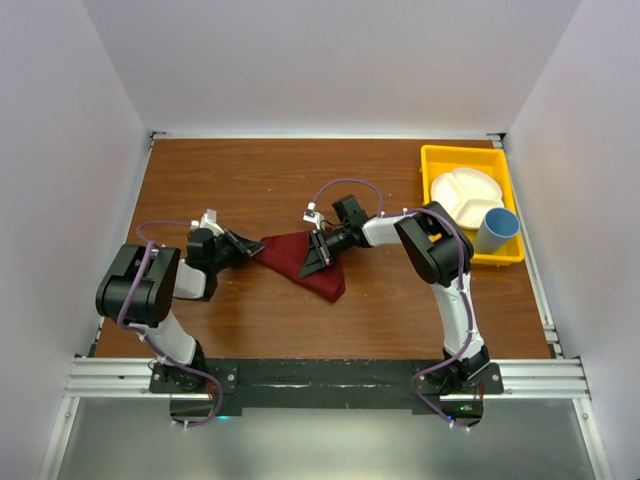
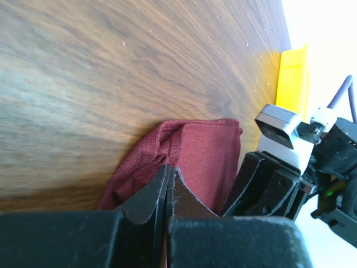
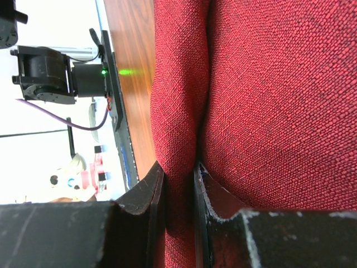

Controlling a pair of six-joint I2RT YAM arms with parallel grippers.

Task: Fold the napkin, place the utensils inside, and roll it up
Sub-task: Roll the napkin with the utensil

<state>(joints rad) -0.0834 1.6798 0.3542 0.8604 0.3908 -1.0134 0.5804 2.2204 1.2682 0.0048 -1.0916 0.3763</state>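
Observation:
The napkin is a dark red cloth lying crumpled in a rough triangle at the middle of the table. My left gripper is at its left corner; in the left wrist view its jaws are pressed together at the cloth's near edge, with a sliver of red between them. My right gripper sits on the cloth's middle. In the right wrist view it pinches a raised fold of the napkin. No utensils are in view.
A yellow tray at the back right holds a white divided plate and a blue cup. The tray's edge also shows in the left wrist view. The right arm's fingers are close to my left gripper.

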